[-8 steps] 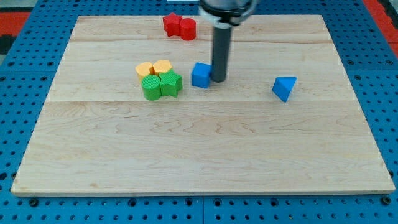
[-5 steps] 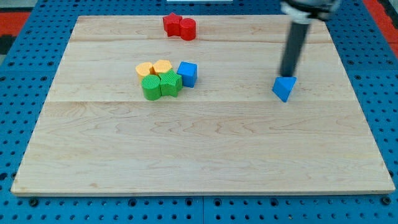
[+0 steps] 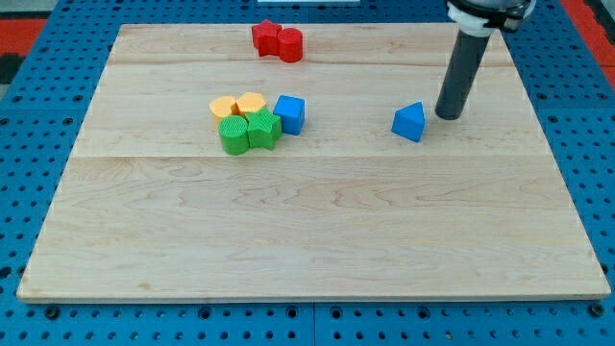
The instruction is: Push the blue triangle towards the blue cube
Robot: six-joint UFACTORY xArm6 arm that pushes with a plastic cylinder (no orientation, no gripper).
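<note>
The blue triangle [image 3: 408, 122] lies right of the board's middle. The blue cube [image 3: 289, 113] sits to its left, touching the green blocks. My tip [image 3: 448, 115] is on the board just right of the blue triangle, a small gap between them. The rod rises up and to the right, out of the view's top.
Two yellow blocks [image 3: 237, 105] and two green blocks [image 3: 249, 132] cluster left of the blue cube. Two red blocks [image 3: 278, 40] sit near the board's top edge. The wooden board [image 3: 307, 240] lies on a blue pegboard.
My tip left the blue cube, which slid left against the green blocks, and crossed to the right. The blue triangle has moved left and slightly up towards the cube.
</note>
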